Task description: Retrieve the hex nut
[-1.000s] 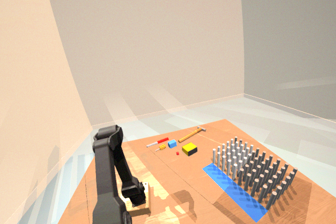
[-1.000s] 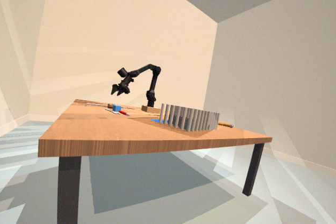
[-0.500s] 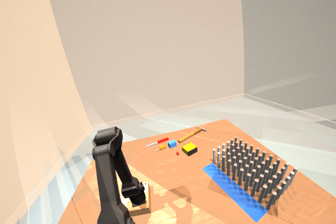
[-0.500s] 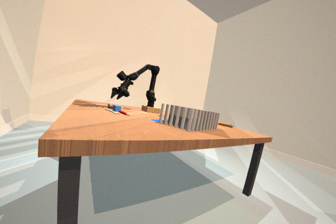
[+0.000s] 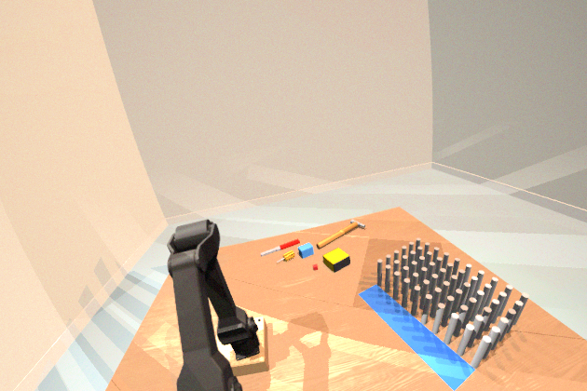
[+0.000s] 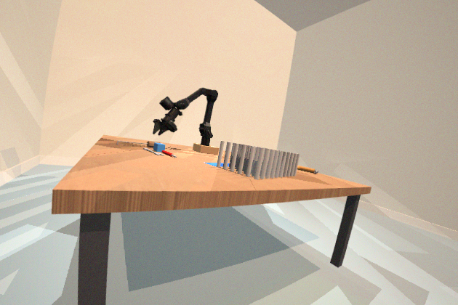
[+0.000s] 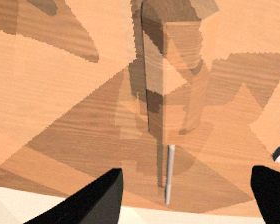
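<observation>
The standing metal spacers [image 5: 450, 304] [image 6: 257, 163] form a dense upright field behind the blue taped strip [image 5: 416, 336] [image 6: 211, 165]. I cannot make out the nut. My gripper [image 6: 158, 132] [image 7: 187, 176] is open and empty, above the table on the far side in the exterior view. A wooden-handled tool [image 6: 150, 144] [image 7: 180, 107] lies below it. Its thin metal rod [image 7: 169, 175] shows between the fingertips in the wrist view. A forked grey tool [image 6: 152, 151] and a red-handled tool [image 6: 168, 154] lie near a blue block [image 6: 159, 147]. A hammer [image 5: 337, 235] [image 6: 307, 169] lies beyond the spacers.
On the other side of the table [image 5: 269, 284] are another red-handled tool [image 5: 290, 244], a small yellow-handled tool [image 5: 288, 255], a blue block [image 5: 306, 250], a yellow and black block [image 5: 336, 260] and a small red cube [image 5: 315, 267]. The table edge shows low in the wrist view.
</observation>
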### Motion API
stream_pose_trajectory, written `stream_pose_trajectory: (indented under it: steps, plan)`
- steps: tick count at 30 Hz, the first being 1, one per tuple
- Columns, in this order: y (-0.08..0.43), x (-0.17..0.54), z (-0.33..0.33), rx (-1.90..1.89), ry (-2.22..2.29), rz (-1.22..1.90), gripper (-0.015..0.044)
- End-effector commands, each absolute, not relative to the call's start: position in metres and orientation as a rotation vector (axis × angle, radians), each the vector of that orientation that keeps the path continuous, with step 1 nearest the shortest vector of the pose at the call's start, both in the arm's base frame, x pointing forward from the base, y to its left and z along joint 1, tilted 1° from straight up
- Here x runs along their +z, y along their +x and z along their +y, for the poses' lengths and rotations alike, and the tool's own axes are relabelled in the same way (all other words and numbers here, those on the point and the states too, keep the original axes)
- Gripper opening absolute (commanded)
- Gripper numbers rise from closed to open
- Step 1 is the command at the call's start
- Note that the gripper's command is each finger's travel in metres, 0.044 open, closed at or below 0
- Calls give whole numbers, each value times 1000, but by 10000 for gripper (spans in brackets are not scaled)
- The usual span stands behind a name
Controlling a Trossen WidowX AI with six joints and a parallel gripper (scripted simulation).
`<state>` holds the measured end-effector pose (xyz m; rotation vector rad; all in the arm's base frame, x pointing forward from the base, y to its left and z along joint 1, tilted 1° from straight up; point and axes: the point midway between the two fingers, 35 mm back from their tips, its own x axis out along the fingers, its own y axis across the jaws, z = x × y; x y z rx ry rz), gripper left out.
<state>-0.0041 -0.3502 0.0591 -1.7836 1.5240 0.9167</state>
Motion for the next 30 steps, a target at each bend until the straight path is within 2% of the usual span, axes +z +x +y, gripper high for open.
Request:
stream_pose_trajectory:
  steps: [1,30]
  plan:
    - [-5,59,-351,913,-1778,1532,280]
    - [-4,15,-354,913,-1778,1532,280]
